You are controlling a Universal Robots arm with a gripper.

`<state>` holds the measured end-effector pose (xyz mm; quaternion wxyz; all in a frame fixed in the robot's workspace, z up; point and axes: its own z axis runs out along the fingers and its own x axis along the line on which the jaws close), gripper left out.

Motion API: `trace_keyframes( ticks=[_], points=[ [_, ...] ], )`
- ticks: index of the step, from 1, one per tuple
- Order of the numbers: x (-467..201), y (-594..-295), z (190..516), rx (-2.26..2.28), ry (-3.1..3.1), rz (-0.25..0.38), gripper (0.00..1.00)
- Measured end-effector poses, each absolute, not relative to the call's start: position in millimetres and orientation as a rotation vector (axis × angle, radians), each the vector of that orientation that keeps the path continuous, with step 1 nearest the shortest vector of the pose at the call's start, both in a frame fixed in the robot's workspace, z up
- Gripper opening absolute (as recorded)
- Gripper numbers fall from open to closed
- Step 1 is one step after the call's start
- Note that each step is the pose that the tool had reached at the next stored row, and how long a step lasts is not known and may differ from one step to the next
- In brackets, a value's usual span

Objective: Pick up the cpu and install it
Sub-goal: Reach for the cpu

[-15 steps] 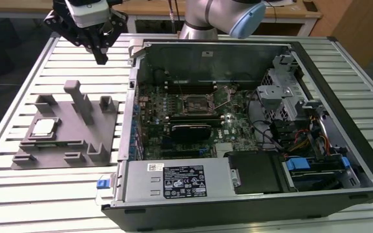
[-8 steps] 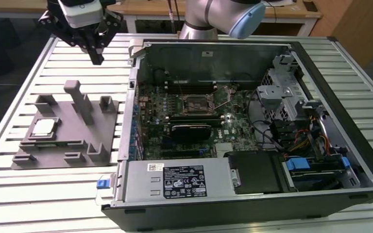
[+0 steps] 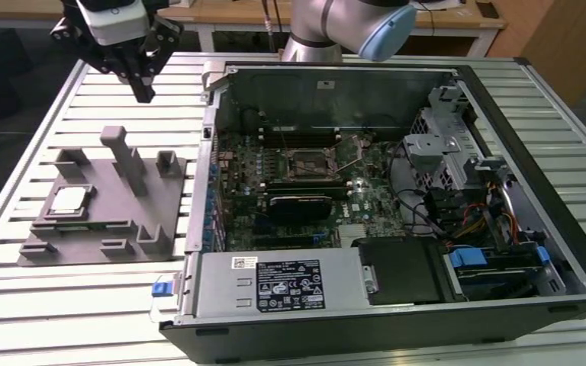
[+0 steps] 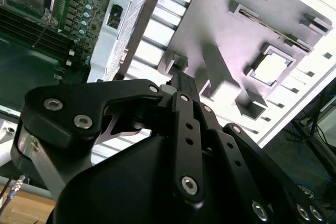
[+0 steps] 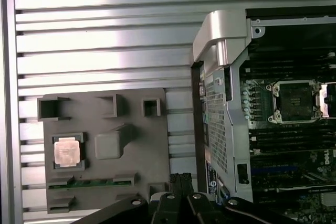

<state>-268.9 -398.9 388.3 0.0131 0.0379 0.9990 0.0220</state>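
Even overhead light lay on the slatted table [image 3: 28, 305] in the exterior view, shadows soft, and the computer case [image 3: 334, 99] interior sat dim. In the second wrist view glare blew the cpu and table slats out to white, the gripper [image 4: 180, 77] black against it. In the first wrist view bright bands streaked the slats

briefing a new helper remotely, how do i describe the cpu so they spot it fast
Find the large gray slotted fixture on the slatted metal table, on the exterior view's left of the open computer case. In its square recess lies the cpu, a small flat square chip, the fixture's sole pale silvery piece.
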Motion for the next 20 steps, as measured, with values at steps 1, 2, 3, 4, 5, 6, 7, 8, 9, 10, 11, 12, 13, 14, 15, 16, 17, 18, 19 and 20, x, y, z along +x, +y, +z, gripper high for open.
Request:
trace_keyframes(
  ticks=[1, 2, 3, 4, 5, 6, 7, 8, 9, 10, 11, 12, 13, 14, 15, 16, 17, 18, 19, 20],
  points=[
    [-270, -399, 388, 0.118, 3.112, 0.068, 0.11],
    [-272, -399, 388, 0.118, 3.112, 0.068, 0.11],
    [-273, -399, 388, 0.118, 3.112, 0.068, 0.11],
    [-275, -399, 387, 0.118, 3.113, 0.068, 0.11],
    [-277, -399, 387, 0.118, 3.113, 0.068, 0.11],
    [-278, -399, 387, 0.118, 3.112, 0.068, 0.11],
    [-280, -399, 386, 0.118, 3.113, 0.068, 0.11],
    [-282, -399, 386, 0.118, 3.112, 0.068, 0.11],
    [-284, -399, 386, 0.118, 3.112, 0.068, 0.11],
    [-287, -399, 385, 0.118, 3.112, 0.068, 0.11],
    [-289, -399, 385, 0.118, 3.112, 0.068, 0.11],
    [-292, -399, 385, 0.118, 3.112, 0.068, 0.11],
    [-295, -399, 385, 0.118, 3.112, 0.068, 0.11],
    [-297, -399, 384, 0.118, 3.113, 0.068, 0.11],
    [-300, -399, 384, 0.118, 3.113, 0.068, 0.11],
    [-303, -399, 383, 0.118, 3.113, 0.068, 0.11],
    [-306, -399, 383, 0.118, 3.113, 0.068, 0.11],
    [-308, -399, 383, 0.118, 3.112, 0.068, 0.11],
    [-311, -399, 382, 0.118, 3.112, 0.068, 0.11],
    [-314, -399, 382, 0.118, 3.112, 0.068, 0.11]
  ],
)
